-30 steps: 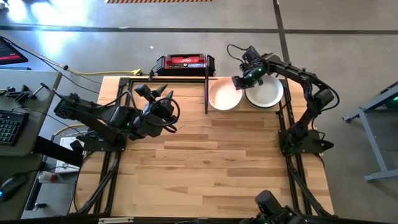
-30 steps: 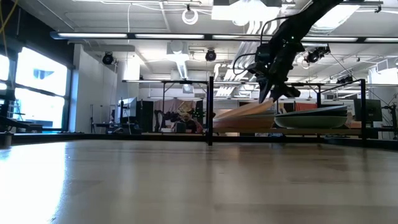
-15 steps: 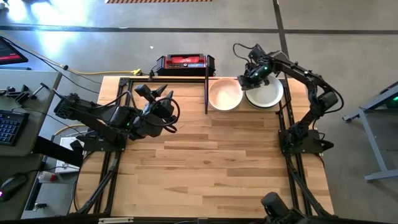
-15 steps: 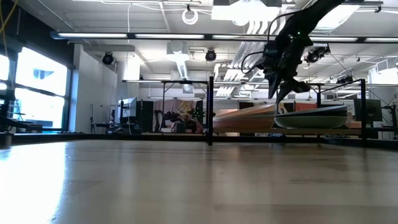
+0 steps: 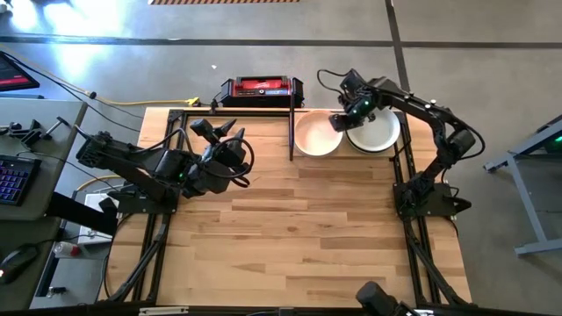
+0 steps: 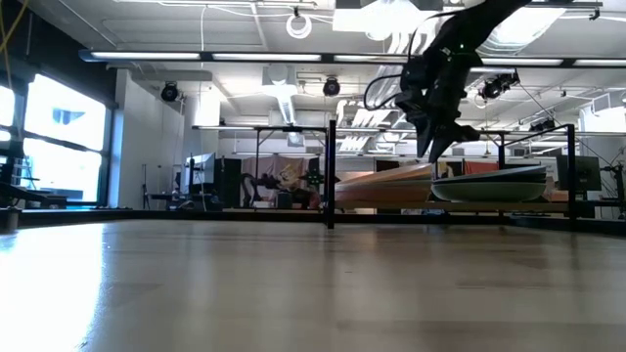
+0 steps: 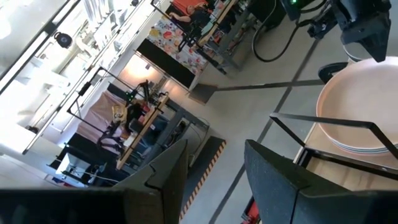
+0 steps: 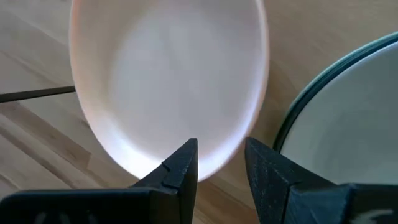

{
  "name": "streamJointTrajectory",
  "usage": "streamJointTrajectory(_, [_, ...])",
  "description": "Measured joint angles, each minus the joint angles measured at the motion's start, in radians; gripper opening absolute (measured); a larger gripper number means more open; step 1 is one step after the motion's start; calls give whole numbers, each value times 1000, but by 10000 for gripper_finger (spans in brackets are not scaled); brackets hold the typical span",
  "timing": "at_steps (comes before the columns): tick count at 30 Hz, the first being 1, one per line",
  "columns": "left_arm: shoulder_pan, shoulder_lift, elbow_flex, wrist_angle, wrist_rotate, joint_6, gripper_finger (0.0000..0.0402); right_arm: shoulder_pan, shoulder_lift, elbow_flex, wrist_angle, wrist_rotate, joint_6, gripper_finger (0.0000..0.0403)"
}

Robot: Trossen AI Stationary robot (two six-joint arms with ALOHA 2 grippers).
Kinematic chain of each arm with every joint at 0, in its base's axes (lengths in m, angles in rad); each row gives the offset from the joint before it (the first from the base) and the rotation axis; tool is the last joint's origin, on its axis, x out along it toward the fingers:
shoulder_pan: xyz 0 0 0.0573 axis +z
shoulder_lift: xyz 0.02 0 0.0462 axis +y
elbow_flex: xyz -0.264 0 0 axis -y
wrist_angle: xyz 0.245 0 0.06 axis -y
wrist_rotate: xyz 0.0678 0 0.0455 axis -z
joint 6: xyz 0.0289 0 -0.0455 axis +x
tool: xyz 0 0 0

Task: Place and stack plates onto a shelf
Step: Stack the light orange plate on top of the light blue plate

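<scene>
A pale pink plate [image 5: 316, 133] lies on the shelf [image 5: 255, 121] just right of the black upright divider [image 5: 291, 132]. In the low view the pink plate [image 6: 381, 176] looks tilted, its right side higher; what bears that side does not show. Right of it stands a stack of plates [image 5: 376, 130], white on top with a green rim [image 8: 348, 124]. My right gripper [image 8: 221, 163] is open above the pink plate's right rim, a finger on either side. My left gripper [image 7: 214, 168] is open, waiting over the table's left half [image 5: 218, 132]. My right gripper comes down slanting from the right, and the pink plate's right rim [image 8: 214, 169] shows in the gap between its two fingers. I cannot tell whether either finger touches the rim.
A red-and-black box [image 5: 262, 88] sits beyond the table's far edge, behind the shelf. The shelf's thin black rods [image 7: 323, 121] frame the plates. A narrow strip of bare wood [image 8: 277, 93] parts the pink plate from the stack. Bare table [image 5: 299, 237] spreads toward the near edge.
My right gripper has swung a little toward the table's right edge, over the stack, then back left to the pink plate's right rim. The plate's raised right side has sunk slightly at first and has then stayed still while the gripper moved.
</scene>
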Motion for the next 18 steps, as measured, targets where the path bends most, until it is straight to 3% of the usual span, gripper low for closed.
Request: streamJointTrajectory(18, [1, 0, 0, 0, 0, -24, 147, 27, 54, 0, -11, 22, 11, 110])
